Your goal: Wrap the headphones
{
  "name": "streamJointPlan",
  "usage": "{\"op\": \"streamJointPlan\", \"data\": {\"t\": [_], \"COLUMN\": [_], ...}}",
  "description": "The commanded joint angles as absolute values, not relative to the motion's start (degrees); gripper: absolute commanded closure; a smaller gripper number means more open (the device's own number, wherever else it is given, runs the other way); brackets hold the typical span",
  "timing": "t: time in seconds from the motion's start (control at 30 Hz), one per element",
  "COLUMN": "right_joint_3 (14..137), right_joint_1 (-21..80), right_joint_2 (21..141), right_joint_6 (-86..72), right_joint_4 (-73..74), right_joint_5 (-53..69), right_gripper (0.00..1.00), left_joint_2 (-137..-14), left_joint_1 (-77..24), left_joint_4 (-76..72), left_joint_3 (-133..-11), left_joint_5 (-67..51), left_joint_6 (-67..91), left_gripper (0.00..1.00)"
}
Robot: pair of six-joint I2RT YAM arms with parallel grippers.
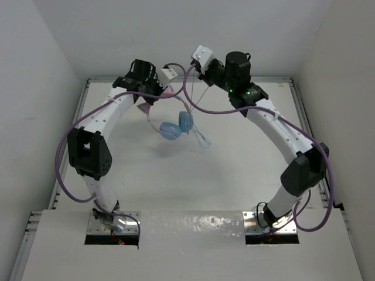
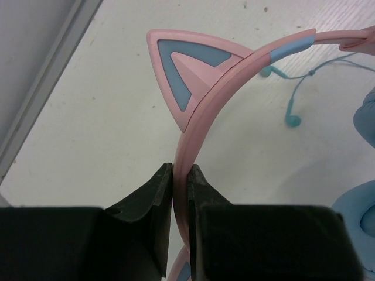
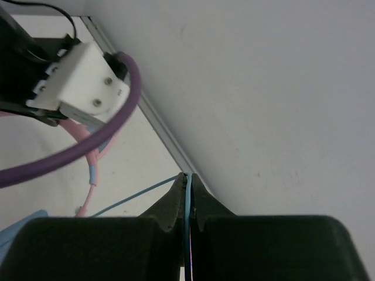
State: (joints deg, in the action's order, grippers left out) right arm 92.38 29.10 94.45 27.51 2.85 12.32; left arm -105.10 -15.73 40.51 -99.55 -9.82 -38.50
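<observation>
Here, headphones [image 2: 202, 111] clamped between left fingers [image 2: 146, 205]

No text, label, brand, number or sign could be read in any of the three views.

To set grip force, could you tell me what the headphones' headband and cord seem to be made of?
Headband: apparently rigid moulded plastic, matte pink with blue inlays and a visible seam. Cord: thin, light blue, probably soft plastic or rubber sheathing, since it curves loosely.
</observation>
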Motion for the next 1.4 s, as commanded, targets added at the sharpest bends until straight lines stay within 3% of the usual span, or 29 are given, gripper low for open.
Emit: {"op": "streamJointPlan", "data": {"t": [0.0,0.43,0.67,1.1,1.27,1.37], "right_joint_3": [94.7,92.1,96.0,84.7,75.0,74.9], "right_joint_1": [28.7,21.7,21.0,17.9,17.9,17.9], "right_joint_2": [94.6,99.2,104.3,104.1,100.5,101.0], "right_joint_6": [23.7,21.4,15.6,2.6,-5.2,-7.4], "right_joint_4": [-5.0,-6.2,-6.6,-16.6,-29.3,-29.5], "right_joint_5": [14.8,10.5,18.2,19.0,19.0,19.9], "right_gripper": [1.0,1.0,1.0,1.0,1.0,1.0], "left_joint_2": [-101.3,-100.0,-100.0,-100.0,-100.0,-100.4], "left_joint_1": [-17.2,-20.6,-22.8,-22.8,-22.8,-22.8], "left_joint_4": [40.1,50.3,53.5,56.1,54.8,54.7], "left_joint_3": [-102.1,-107.8,-111.5,-118.5,-119.1,-119.0], "left_joint_5": [-14.1,-26.4,-30.8,-36.8,-33.8,-33.2], "left_joint_6": [-35.2,-38.1,-37.7,-32.4,-29.2,-28.9], "left_gripper": [1.0,1.0,1.0,1.0,1.0,1.0]}}
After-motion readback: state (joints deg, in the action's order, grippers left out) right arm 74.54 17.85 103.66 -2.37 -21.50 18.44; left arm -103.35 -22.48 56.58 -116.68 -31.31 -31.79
